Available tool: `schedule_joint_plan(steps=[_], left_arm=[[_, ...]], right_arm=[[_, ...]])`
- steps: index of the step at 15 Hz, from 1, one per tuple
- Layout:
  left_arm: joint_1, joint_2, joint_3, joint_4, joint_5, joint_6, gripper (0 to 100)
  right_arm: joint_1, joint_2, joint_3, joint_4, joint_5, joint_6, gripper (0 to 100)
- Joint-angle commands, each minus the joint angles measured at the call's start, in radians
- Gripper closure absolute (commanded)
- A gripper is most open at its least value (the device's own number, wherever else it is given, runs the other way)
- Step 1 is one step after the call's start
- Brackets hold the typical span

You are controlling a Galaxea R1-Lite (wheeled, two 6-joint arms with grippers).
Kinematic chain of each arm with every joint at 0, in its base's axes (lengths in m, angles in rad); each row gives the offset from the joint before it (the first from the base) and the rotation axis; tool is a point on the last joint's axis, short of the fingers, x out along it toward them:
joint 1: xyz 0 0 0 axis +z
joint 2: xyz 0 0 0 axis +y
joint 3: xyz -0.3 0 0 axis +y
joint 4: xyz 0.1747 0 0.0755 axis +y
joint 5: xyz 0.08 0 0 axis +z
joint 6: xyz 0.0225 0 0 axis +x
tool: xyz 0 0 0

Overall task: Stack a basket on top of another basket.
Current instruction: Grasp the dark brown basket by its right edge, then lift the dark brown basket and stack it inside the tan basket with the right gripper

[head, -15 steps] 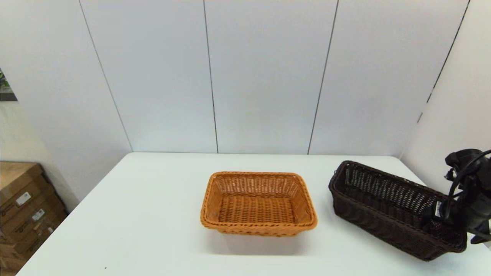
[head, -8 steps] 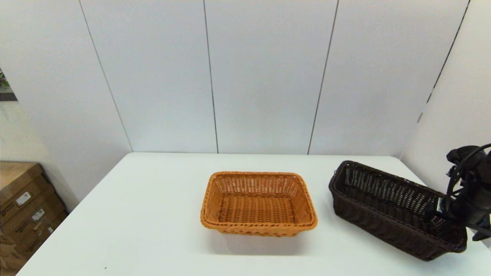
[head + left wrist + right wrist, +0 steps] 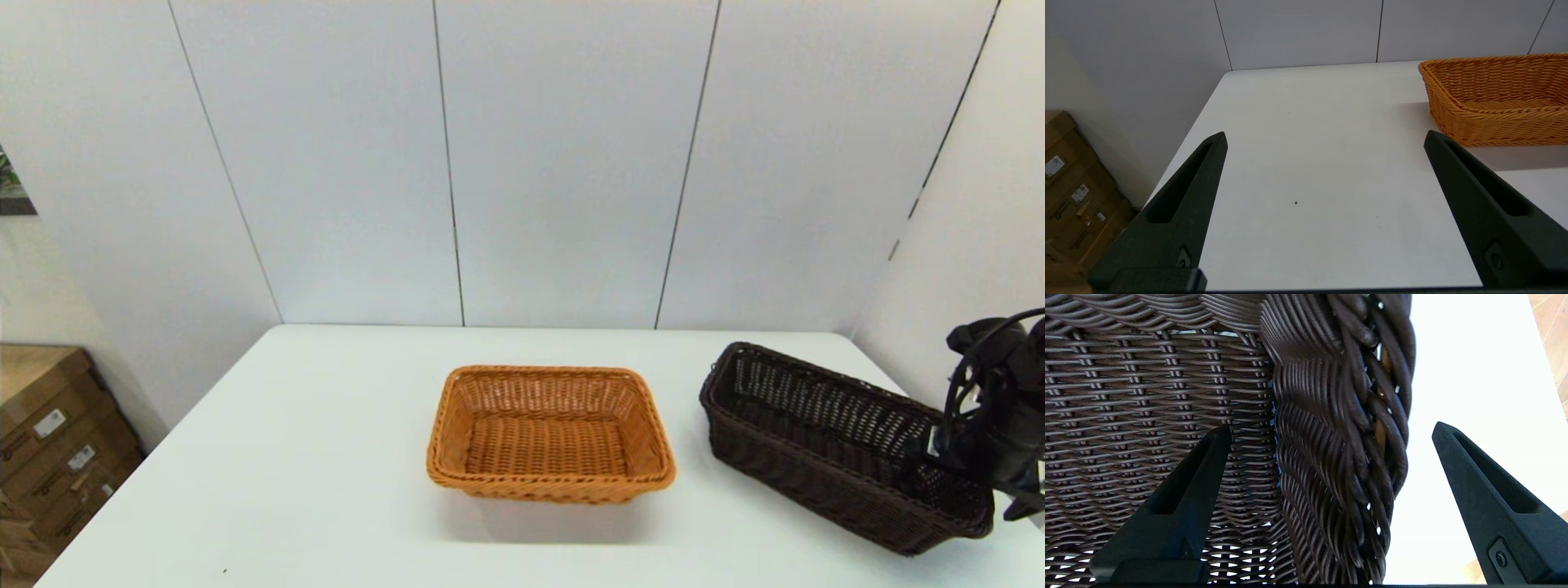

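Observation:
The dark brown basket (image 3: 816, 441) sits at the table's right side, angled, one end close to the front right corner. My right gripper (image 3: 935, 467) is open at that near end. In the right wrist view it (image 3: 1331, 430) straddles the rolled rim (image 3: 1367, 416), one finger inside against the woven wall (image 3: 1147, 375) and the other outside over the table. The orange-tan basket (image 3: 549, 433) rests alone at the table's middle. My left gripper (image 3: 1325, 139) hangs open over bare table left of the orange-tan basket (image 3: 1494, 102), holding nothing.
Cardboard boxes (image 3: 49, 441) are stacked on the floor beyond the table's left edge. White wall panels (image 3: 563, 163) rise right behind the table. The table's right edge (image 3: 1012, 539) runs just beside the dark basket's near end.
My right gripper has shifted only slightly at the dark basket's near end. Neither basket has moved.

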Motion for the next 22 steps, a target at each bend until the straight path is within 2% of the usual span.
schedule_joint_plan(steps=[1, 2, 3, 17, 20, 22], left_arm=[[0.000, 0.000, 0.000, 0.000, 0.000, 0.002, 0], [0.000, 0.000, 0.000, 0.000, 0.000, 0.000, 0], [0.000, 0.000, 0.000, 0.000, 0.000, 0.000, 0], [0.000, 0.000, 0.000, 0.000, 0.000, 0.000, 0], [0.000, 0.000, 0.000, 0.000, 0.000, 0.000, 0], [0.000, 0.000, 0.000, 0.000, 0.000, 0.000, 0]], right_arm=[[0.000, 0.004, 0.002, 0.000, 0.000, 0.001, 0], [-0.002, 0.006, 0.002, 0.000, 0.000, 0.001, 0], [-0.002, 0.006, 0.003, 0.000, 0.001, 0.001, 100], [-0.002, -0.019, 0.003, 0.002, 0.033, 0.001, 100], [-0.020, -0.080, 0.002, 0.005, 0.087, -0.002, 100], [-0.038, -0.112, -0.011, 0.039, 0.150, -0.005, 100]])
